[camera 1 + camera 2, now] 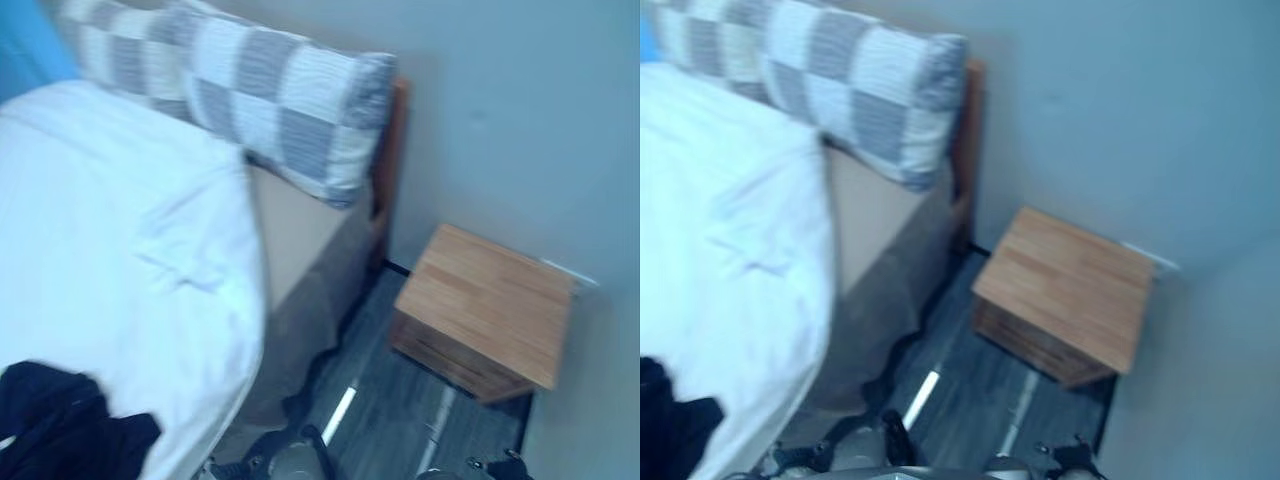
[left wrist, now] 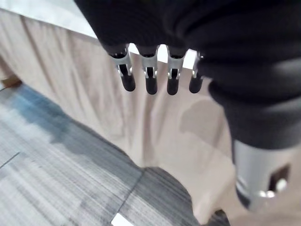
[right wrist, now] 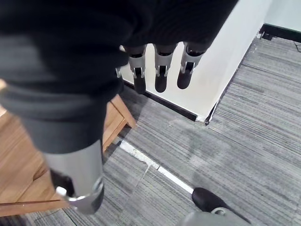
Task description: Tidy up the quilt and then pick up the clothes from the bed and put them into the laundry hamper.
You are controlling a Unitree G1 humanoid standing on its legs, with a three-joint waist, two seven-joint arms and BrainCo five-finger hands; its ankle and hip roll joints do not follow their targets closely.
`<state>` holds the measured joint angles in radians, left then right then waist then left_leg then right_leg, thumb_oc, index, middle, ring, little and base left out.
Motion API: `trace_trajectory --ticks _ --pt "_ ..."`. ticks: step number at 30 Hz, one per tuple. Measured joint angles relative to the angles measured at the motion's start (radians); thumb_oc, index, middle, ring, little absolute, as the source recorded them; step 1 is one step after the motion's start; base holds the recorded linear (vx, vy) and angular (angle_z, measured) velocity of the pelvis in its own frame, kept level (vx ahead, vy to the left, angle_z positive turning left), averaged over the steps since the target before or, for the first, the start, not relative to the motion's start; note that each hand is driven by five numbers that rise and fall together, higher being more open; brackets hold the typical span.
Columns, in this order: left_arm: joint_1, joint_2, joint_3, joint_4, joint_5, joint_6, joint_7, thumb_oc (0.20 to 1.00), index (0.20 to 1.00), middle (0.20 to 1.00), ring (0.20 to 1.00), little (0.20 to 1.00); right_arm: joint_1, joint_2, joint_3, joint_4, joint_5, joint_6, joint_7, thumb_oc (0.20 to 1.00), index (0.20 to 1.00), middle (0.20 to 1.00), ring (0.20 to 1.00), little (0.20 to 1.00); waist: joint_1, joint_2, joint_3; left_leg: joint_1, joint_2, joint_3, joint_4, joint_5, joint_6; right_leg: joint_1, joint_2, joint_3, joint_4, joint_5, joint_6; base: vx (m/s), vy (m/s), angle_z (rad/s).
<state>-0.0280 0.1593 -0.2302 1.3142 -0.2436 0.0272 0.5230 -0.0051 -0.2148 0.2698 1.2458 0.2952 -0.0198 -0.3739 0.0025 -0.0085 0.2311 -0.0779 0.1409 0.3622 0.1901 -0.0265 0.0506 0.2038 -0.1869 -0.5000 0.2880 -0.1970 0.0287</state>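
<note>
I count one white quilt (image 1: 110, 250), two checked pillows (image 1: 285, 105), one dark garment (image 1: 60, 425), one wooden nightstand (image 1: 485, 310). My left hand (image 2: 155, 75) and right hand (image 3: 160, 70) hang with fingers loosely straight, holding nothing.

A checked pillow (image 1: 250, 95) leans by a wooden nightstand (image 1: 485, 310)

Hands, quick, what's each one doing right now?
Left hand: open, holding nothing, beside the bed skirt.
Right hand: open, holding nothing, above the floor.

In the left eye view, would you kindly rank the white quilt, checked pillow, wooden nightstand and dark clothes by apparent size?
1. White quilt, clearly largest.
2. Checked pillow.
3. Wooden nightstand, close to the pillow.
4. Dark clothes, cut off by the frame edge.
</note>
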Motion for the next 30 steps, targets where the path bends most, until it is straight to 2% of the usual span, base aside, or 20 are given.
trace_trajectory --ticks 2,3,4,5,6,7,8,9,11,13,14,16,17,20,23,25,26,28,29,30 --pt "-0.004 0.019 0.023 -0.001 -0.02 -0.002 0.001 1.0 1.0 1.0 1.0 1.0 -0.01 0.04 -0.022 -0.003 0.001 -0.004 0.002 1.0 1.0 1.0 1.0 1.0 0.024 -0.049 -0.007 0.01 -0.059 -0.021 -0.066 0.025 0.01 -0.063 -0.035 0.05 -0.015 0.001 0.008 0.03 0.225 0.76" --pt "0.005 0.038 0.038 0.006 -0.021 0.0 0.0 1.0 1.0 1.0 1.0 1.0 -0.021 0.051 -0.034 0.002 0.002 -0.009 0.004 1.0 1.0 1.0 1.0 1.0 0.046 -0.07 -0.005 0.009 -0.083 -0.039 -0.07 0.03 0.017 -0.087 -0.053 0.064 0.001 0.071 0.022 0.06 0.338 0.96" --pt "0.002 0.037 0.031 0.008 -0.019 0.003 0.0 1.0 1.0 1.0 1.0 1.0 -0.037 0.06 -0.049 0.017 0.032 -0.015 0.006 1.0 1.0 1.0 1.0 1.0 0.05 -0.076 0.003 0.016 -0.106 -0.064 -0.082 0.028 0.026 -0.138 -0.106 0.063 0.157 0.09 0.043 0.06 0.233 0.79" --pt "0.004 0.03 0.024 0.023 -0.01 0.002 -0.002 1.0 1.0 1.0 1.0 1.0 -0.045 0.059 -0.061 0.033 0.049 -0.018 0.009 1.0 1.0 1.0 1.0 1.0 0.065 -0.063 0.011 0.024 -0.129 -0.083 -0.092 0.015 0.044 -0.172 -0.128 0.096 0.269 0.148 0.052 0.06 0.256 0.93" --pt "0.005 0.024 0.007 0.029 0.002 0.005 -0.003 1.0 1.0 1.0 1.0 1.0 -0.038 0.051 -0.066 0.028 0.077 -0.021 0.009 1.0 1.0 1.0 1.0 1.0 0.055 -0.041 0.021 0.046 -0.133 -0.132 -0.099 0.002 0.047 -0.224 -0.143 0.162 0.394 0.215 0.026 -0.02 0.194 1.07" --pt "0.006 0.024 -0.001 0.036 0.018 0.007 -0.001 1.0 1.0 1.0 1.0 1.0 -0.03 0.043 -0.064 0.029 0.1 -0.02 0.011 1.0 1.0 1.0 1.0 1.0 0.037 -0.03 0.025 0.061 -0.149 -0.175 -0.107 0.002 0.077 -0.262 -0.158 0.216 0.479 0.268 0.027 0.0 0.163 1.38" --pt "0.01 0.033 -0.034 0.038 0.024 0.011 0.0 1.0 1.0 1.0 1.0 1.0 -0.016 0.033 -0.062 0.03 0.142 -0.027 0.014 1.0 1.0 1.0 1.0 1.0 0.033 -0.016 0.027 0.076 -0.173 -0.227 -0.111 0.013 0.112 -0.342 -0.162 0.317 0.577 0.267 0.027 0.0 0.103 1.43" --pt "0.008 0.037 -0.04 0.037 0.024 0.02 -0.002 1.0 1.0 1.0 1.0 1.0 -0.017 0.027 -0.058 0.025 0.148 -0.033 0.017 1.0 1.0 1.0 1.0 1.0 0.019 0.005 0.027 0.074 -0.176 -0.248 -0.107 0.01 0.108 -0.385 -0.143 0.363 0.58 0.265 0.026 0.04 0.014 1.14" --pt "0.012 0.038 -0.039 0.035 0.024 0.027 -0.003 1.0 1.0 1.0 1.0 1.0 -0.015 0.011 -0.064 0.028 0.157 -0.041 0.018 1.0 1.0 1.0 1.0 1.0 0.01 0.034 0.026 0.087 -0.186 -0.286 -0.142 0.008 0.101 -0.457 -0.103 0.448 0.486 0.265 0.027 0.03 -0.014 0.72" --pt "0.011 0.044 -0.04 0.037 0.021 0.025 -0.01 1.0 1.0 1.0 1.0 1.0 -0.01 0.013 -0.063 0.032 0.158 -0.042 0.018 1.0 1.0 1.0 1.0 1.0 -0.025 0.05 0.023 0.085 -0.199 -0.341 -0.173 0.03 0.07 -0.461 -0.038 0.509 0.262 0.251 0.047 0.04 0.005 0.85" --pt "0.007 0.043 -0.041 0.037 0.02 0.024 -0.012 1.0 1.0 1.0 1.0 1.0 -0.009 0.021 -0.064 0.04 0.158 -0.041 0.018 1.0 1.0 1.0 1.0 1.0 -0.035 0.051 0.021 0.086 -0.207 -0.349 -0.192 0.03 0.067 -0.461 -0.013 0.525 0.154 0.249 0.05 0.08 0.006 0.86" --pt "-0.001 0.041 -0.039 0.035 0.008 0.02 -0.019 1.0 1.0 1.0 1.0 1.0 -0.011 0.041 -0.065 0.067 0.154 -0.042 0.014 1.0 1.0 1.0 1.0 1.0 -0.061 0.027 0.015 0.105 -0.243 -0.377 -0.242 0.054 0.04 -0.431 0.036 0.561 -0.106 0.251 0.053 0.08 -0.004 0.83" --pt "0.003 0.035 -0.039 0.034 0.004 0.013 -0.02 1.0 1.0 1.0 1.0 1.0 -0.004 0.045 -0.065 0.068 0.154 -0.043 0.011 1.0 1.0 1.0 1.0 1.0 -0.075 0.016 0.011 0.119 -0.257 -0.384 -0.261 0.056 0.042 -0.412 0.049 0.567 -0.186 0.254 0.052 0.06 -0.015 0.91" --pt "0.0 0.017 -0.045 0.013 -0.043 -0.004 -0.02 1.0 1.0 1.0 1.0 1.0 0.0 0.05 -0.072 0.068 0.151 -0.041 0.007 1.0 1.0 1.0 1.0 1.0 -0.084 0.006 0.008 0.144 -0.276 -0.398 -0.273 0.051 0.074 -0.378 0.05 0.549 -0.245 0.279 0.081 0.08 -0.035 0.61" --pt "0.018 0.008 -0.008 -0.009 -0.154 -0.004 -0.01 1.0 1.0 1.0 1.0 1.0 -0.006 0.051 -0.09 0.063 0.146 -0.036 -0.001 1.0 1.0 1.0 1.0 1.0 -0.078 0.004 -0.005 0.182 -0.245 -0.414 -0.27 0.053 0.065 -0.295 0.013 0.502 -0.289 0.298 0.083 0.14 -0.026 0.13" --pt "0.025 0.014 0.005 -0.01 -0.216 0.0 -0.004 1.0 1.0 1.0 1.0 1.0 -0.007 0.057 -0.098 0.05 0.145 -0.039 -0.002 1.0 1.0 1.0 1.0 1.0 -0.076 -0.018 -0.018 0.198 -0.243 -0.422 -0.27 0.043 0.048 -0.246 -0.023 0.496 -0.295 0.353 0.094 0.18 -0.035 0.15" --pt "0.024 0.005 0.065 -0.011 -0.289 0.005 0.01 1.0 1.0 1.0 1.0 1.0 -0.024 0.056 -0.104 0.035 0.135 -0.038 -0.014 1.0 1.0 1.0 1.0 1.0 -0.068 -0.017 -0.022 0.206 -0.213 -0.42 -0.27 0.037 0.014 -0.216 0.0 0.477 -0.318 0.343 0.113 0.16 -0.058 0.21" --pt "0.025 -0.005 0.1 -0.011 -0.336 0.016 0.032 1.0 1.0 1.0 1.0 1.0 -0.036 0.051 -0.098 0.017 0.093 -0.039 -0.022 1.0 1.0 1.0 1.0 1.0 -0.059 -0.01 -0.026 0.207 -0.188 -0.408 -0.27 0.043 -0.006 -0.196 0.021 0.467 -0.332 0.34 0.108 0.14 -0.056 0.18" --pt "0.026 -0.007 0.124 -0.011 -0.352 0.024 0.041 1.0 1.0 1.0 1.0 1.0 -0.037 0.047 -0.089 0.016 0.07 -0.04 -0.023 1.0 1.0 1.0 1.0 1.0 -0.051 -0.01 -0.026 0.212 -0.18 -0.404 -0.269 0.04 -0.018 -0.176 0.029 0.463 -0.348 0.337 0.103 0.14 -0.064 0.31" --pt "0.031 -0.006 0.155 -0.01 -0.38 0.04 0.066 1.0 1.0 1.0 1.0 1.0 -0.041 0.031 -0.062 0.004 0.038 -0.049 -0.021 1.0 1.0 1.0 1.0 1.0 -0.043 -0.006 -0.031 0.223 -0.157 -0.402 -0.269 0.023 -0.04 -0.146 0.051 0.446 -0.367 0.321 0.08 0.11 -0.058 0.29"
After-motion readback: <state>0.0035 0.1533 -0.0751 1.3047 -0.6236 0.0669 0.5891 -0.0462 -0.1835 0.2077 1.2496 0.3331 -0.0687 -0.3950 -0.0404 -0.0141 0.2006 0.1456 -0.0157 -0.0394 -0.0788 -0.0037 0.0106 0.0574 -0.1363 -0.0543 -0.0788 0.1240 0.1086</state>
